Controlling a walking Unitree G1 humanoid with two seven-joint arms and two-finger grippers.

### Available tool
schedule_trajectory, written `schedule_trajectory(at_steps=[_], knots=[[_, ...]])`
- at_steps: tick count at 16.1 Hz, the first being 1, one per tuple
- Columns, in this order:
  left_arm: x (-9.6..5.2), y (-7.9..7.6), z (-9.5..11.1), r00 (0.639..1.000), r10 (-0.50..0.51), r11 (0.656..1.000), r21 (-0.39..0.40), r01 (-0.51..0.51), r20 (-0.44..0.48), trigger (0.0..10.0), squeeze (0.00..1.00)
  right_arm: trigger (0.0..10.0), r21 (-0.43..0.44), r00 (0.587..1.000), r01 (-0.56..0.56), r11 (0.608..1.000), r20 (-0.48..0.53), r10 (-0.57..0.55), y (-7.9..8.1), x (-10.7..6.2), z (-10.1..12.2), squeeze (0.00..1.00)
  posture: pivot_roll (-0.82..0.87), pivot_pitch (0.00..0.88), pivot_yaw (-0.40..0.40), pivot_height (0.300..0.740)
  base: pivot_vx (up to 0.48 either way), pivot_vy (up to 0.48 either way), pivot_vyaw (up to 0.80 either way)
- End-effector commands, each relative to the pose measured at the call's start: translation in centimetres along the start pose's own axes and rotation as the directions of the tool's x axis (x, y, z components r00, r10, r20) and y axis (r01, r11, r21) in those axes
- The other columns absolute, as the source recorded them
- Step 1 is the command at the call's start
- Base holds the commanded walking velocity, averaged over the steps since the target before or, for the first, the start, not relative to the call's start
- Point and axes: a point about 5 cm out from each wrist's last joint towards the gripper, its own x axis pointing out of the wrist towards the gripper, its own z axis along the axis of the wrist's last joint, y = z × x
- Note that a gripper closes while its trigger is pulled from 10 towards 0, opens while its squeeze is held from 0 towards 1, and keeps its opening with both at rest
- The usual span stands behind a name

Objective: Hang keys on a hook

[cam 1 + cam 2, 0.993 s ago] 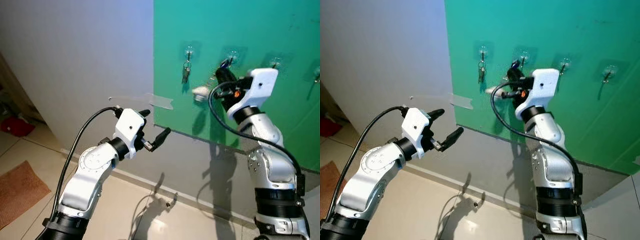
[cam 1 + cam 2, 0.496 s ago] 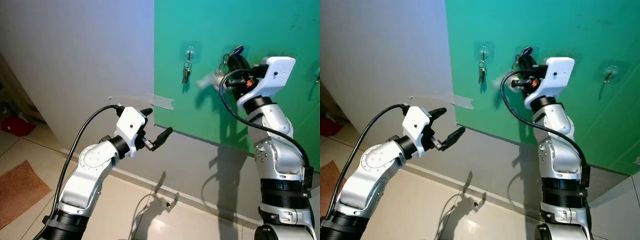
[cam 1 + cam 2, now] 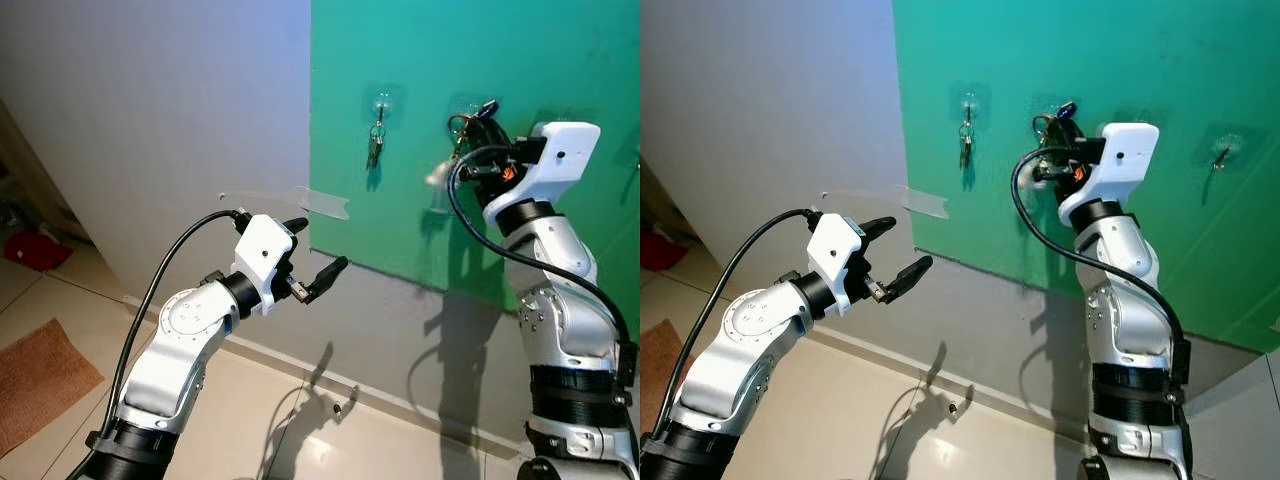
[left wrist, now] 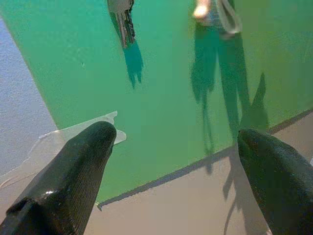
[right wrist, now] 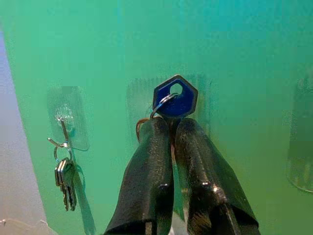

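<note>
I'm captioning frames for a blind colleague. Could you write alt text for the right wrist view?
The right gripper, fingers shut on a blue-headed key, holds it against a clear adhesive hook pad on a green wall. Beside it, a bunch of silver keys hangs from another clear hook.

Right hand [image 5: 172, 128] raised, fingers pinched together; left hand [image 3: 312, 253] forward, fingers apart.

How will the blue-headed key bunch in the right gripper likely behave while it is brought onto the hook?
Likely floppy: the blue-headed key hangs on a loose ring, pinched by the right gripper. Probably light, and apt to swing, like the hanging keys.
</note>
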Motion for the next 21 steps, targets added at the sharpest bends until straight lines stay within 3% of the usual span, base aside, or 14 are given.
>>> schedule_trajectory(at_steps=[1, 12, 18, 21], knots=[[0.2, 0.1, 0.3, 1.000, -0.014, 1.000, 0.007, 0.014, 0.004, 10.0, 0.00, 10.0, 0.007, 0.999, 0.037, 0.999, -0.006, -0.037, -0.7, -0.5, 0.0, 0.00, -0.06, 0.000, 0.000, 0.740, 0.000, 0.000, 0.00], [0.3, 0.1, 0.3, 1.000, -0.009, 1.000, 0.012, 0.009, 0.006, 10.0, 0.00, 10.0, 0.015, 0.995, 0.095, 0.995, 0.017, -0.096, -1.8, -0.8, 0.8, 0.00, -0.06, 0.000, -0.001, 0.740, 0.000, 0.000, 0.00], [0.4, 0.0, 0.3, 1.000, -0.011, 1.000, 0.013, 0.011, 0.006, 10.0, 0.00, 10.0, 0.033, 0.996, 0.038, 0.999, 0.081, -0.041, -1.2, -0.3, 2.8, 0.00, -0.07, 0.000, -0.002, 0.740, 0.000, 0.000, 0.00], [0.5, -0.1, 0.3, 1.000, -0.011, 1.000, 0.013, 0.011, 0.008, 10.0, 0.00, 10.0, 0.028, 0.998, -0.019, 0.999, 0.066, 0.017, -0.7, -0.4, 2.9, 0.00, -0.07, 0.000, -0.005, 0.740, 0.000, 0.000, 0.00]])
